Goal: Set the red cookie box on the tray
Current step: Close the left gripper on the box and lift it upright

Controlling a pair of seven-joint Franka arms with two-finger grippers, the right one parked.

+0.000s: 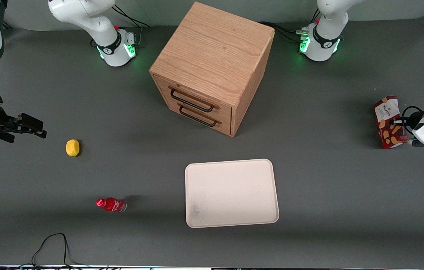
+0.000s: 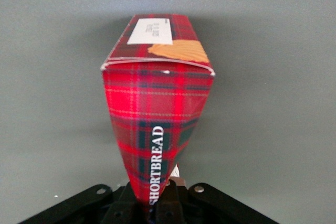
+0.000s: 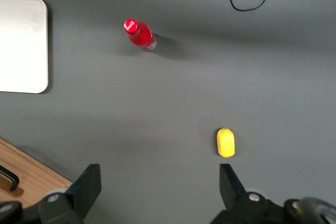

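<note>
The red cookie box (image 1: 387, 122) is at the working arm's end of the table, on its narrow side with the white label patch upward. My left gripper (image 1: 398, 122) is shut on it from the side. In the left wrist view the tartan box (image 2: 157, 114) sticks out from between the black fingers (image 2: 181, 203) of the gripper (image 2: 160, 204), which pinch its near end flat. I cannot tell whether the box touches the table. The cream-white tray (image 1: 230, 191) lies flat, nearer the front camera than the box and toward the table's middle. It also shows in the right wrist view (image 3: 21, 45).
A wooden two-drawer cabinet (image 1: 213, 67) stands farther from the camera than the tray. A yellow lemon-like object (image 1: 72, 147) and a small red bottle (image 1: 111, 204) lie toward the parked arm's end. A black cable (image 1: 52, 247) loops at the table's front edge.
</note>
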